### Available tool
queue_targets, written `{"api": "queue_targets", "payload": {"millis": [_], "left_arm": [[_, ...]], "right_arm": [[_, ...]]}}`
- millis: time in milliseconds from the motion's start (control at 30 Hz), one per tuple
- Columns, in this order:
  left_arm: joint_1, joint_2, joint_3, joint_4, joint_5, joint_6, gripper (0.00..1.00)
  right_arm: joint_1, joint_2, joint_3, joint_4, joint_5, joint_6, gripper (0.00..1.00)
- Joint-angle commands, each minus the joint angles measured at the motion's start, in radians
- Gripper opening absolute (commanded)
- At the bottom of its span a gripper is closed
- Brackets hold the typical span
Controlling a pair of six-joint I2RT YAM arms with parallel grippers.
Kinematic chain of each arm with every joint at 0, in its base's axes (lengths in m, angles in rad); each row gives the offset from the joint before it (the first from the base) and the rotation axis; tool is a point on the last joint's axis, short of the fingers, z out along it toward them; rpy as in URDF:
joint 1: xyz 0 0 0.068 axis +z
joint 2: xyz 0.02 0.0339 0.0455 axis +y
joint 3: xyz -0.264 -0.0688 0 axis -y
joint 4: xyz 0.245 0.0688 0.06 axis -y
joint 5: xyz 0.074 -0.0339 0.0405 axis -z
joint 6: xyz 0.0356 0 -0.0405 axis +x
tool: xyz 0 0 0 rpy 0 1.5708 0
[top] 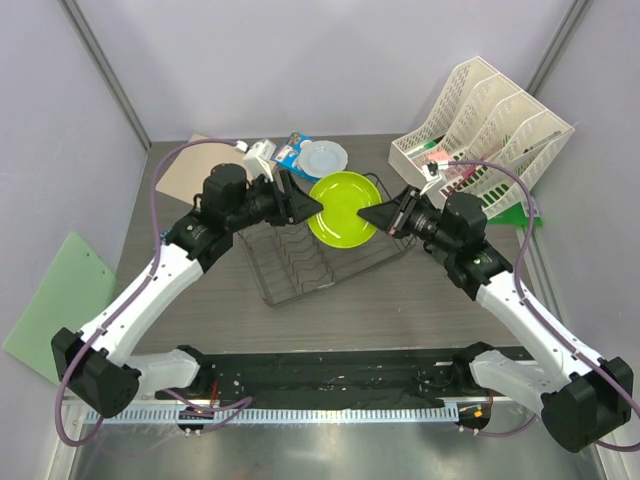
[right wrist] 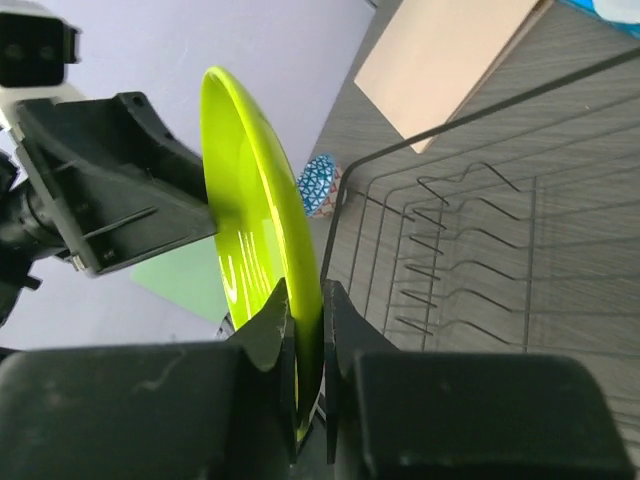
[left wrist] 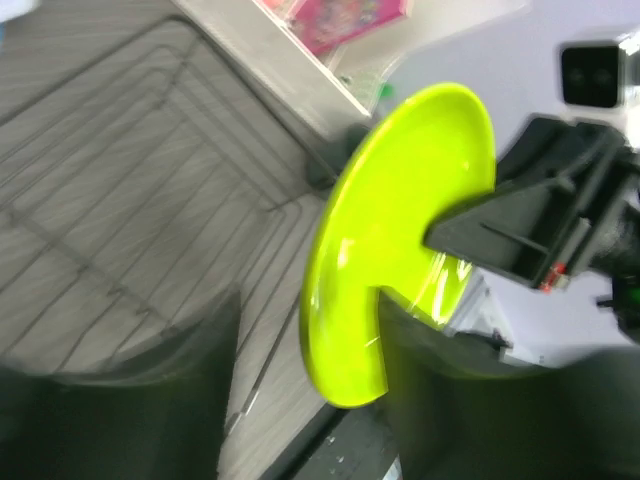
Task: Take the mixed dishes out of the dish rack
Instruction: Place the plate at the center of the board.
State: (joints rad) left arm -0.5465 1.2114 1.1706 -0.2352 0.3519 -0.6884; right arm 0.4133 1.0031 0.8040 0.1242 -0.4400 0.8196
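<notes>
The lime-green plate (top: 345, 208) is held roughly flat in the air above the right end of the dark wire dish rack (top: 300, 260). My right gripper (top: 368, 215) is shut on the plate's right rim, with its jaws pressed on both faces (right wrist: 308, 300). My left gripper (top: 312, 205) is at the opposite rim with its jaws wide apart (left wrist: 308, 300). The plate (left wrist: 400, 230) sits between them, close against one finger. The rack's wire prongs (right wrist: 470, 230) stand bare below. A white plate (top: 325, 157) lies on the table behind the rack.
A white slotted file organiser (top: 480, 130) stands at the back right. A blue packet (top: 292, 148) and a white object (top: 258, 155) lie behind the rack. A beige board (top: 180, 170) lies at the back left and a green board (top: 60, 300) at the far left.
</notes>
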Motion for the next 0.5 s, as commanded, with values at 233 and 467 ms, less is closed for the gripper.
{"api": "queue_targets", "payload": {"millis": [233,467], "left_arm": [[0.025,-0.207,0.006,-0.25,-0.519,0.13,1.0],[0.025,-0.231,-0.092,-0.245,-0.439,0.096,1.0]], "right_arm": [[-0.019,0.135,0.216,-0.118,0.378,-0.063,0.01],[-0.088,0.543,0.573,-0.057,0.388,-0.051,0.01]]}}
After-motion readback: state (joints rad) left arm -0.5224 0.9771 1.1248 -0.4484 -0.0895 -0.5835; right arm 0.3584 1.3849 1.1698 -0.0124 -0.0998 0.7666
